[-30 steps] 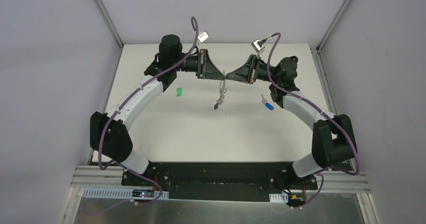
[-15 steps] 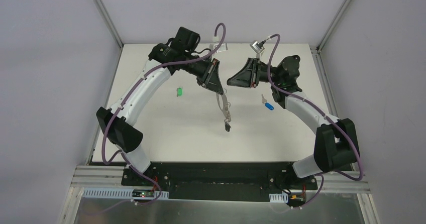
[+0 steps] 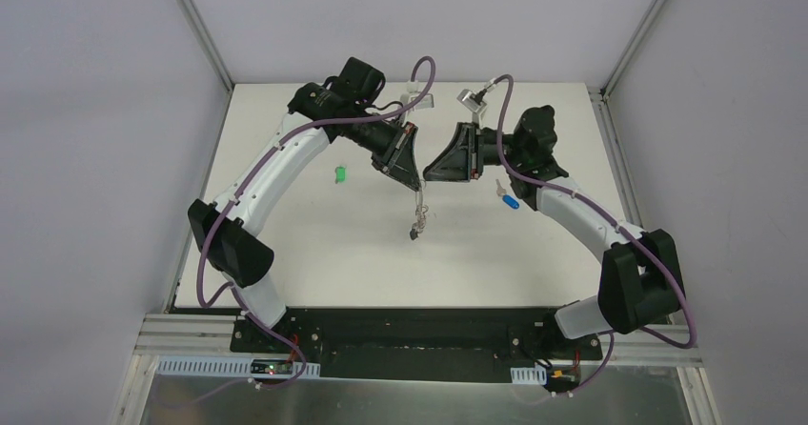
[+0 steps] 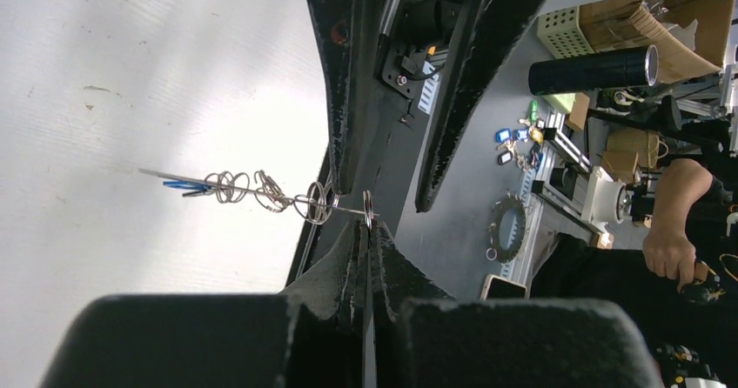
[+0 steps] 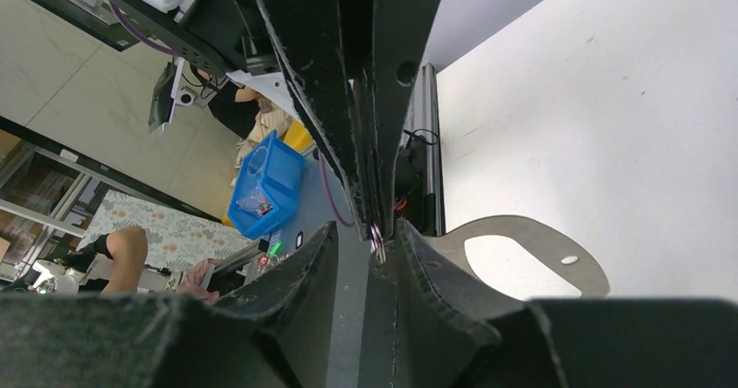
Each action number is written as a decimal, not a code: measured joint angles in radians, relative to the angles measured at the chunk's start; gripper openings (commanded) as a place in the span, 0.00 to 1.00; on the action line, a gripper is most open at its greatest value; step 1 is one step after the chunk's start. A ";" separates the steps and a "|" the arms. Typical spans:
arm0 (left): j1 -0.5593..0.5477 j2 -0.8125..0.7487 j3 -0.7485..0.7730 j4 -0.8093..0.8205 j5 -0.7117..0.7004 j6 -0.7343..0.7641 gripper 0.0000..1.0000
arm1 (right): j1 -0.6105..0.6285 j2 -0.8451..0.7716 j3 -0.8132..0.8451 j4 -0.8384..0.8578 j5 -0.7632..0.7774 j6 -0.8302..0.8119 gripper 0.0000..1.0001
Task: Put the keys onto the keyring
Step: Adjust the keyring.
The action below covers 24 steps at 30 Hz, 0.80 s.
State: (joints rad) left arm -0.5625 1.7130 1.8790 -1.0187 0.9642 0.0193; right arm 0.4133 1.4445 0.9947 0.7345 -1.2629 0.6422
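The keyring (image 4: 315,204) hangs in the air over the middle of the white surface (image 3: 333,253), a flat metal plate with a large opening and small metal rings on it, with a dark tag (image 3: 413,234) at its lower end, which hangs just above the surface or touches it (the overhead view does not settle which). Its top ring is pinched between the tips of the left hand (image 4: 368,227), whose fingers are pressed together on the thin wire. The right hand (image 5: 365,227) meets it tip to tip from the other side. Its two fingers are spread, with the pinched ring and the point of the left hand lying in the gap between them, and neither finger can be seen to touch the ring. Both keys lie flat on the surface, well apart from the keyring and from each other. The green key (image 3: 338,173) lies to the left, beside the left arm's white forearm link. The blue key (image 3: 508,197) lies to the right, just beside the right arm, its silver blade pointing toward the far edge.
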 measured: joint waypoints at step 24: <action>0.008 0.000 0.000 -0.009 -0.002 0.026 0.26 | 0.030 0.000 0.017 -0.231 0.002 -0.202 0.00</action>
State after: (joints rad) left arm -0.5541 1.7130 1.8790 -1.0275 0.9627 0.0452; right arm 0.4435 1.4441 1.0119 0.5034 -1.2606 0.4400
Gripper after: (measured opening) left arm 0.152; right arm 0.007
